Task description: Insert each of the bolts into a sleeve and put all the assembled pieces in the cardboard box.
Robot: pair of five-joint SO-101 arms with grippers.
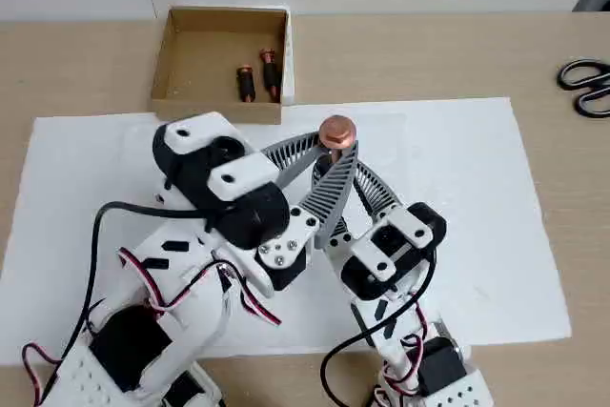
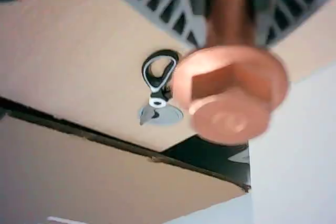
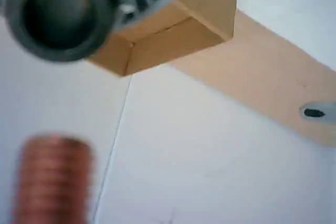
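"That bolt, is it metal?"
"Copper-coloured and matt, with a dull sheen on the head and ridged threads. It might be plastic; I can't say for sure from here."
"And the sleeve?"
"Dark grey, smooth, faintly glossy."
"The fingers?"
"Ribbed grey plastic, matt."
"At eleven o'clock?"
"The cardboard box, plain brown and matt. The table is smooth, light wood-look, and the paper is white and matt. The scissors at two o'clock have glossy black plastic handles."

Bright, even light w/ faint soft shadows.
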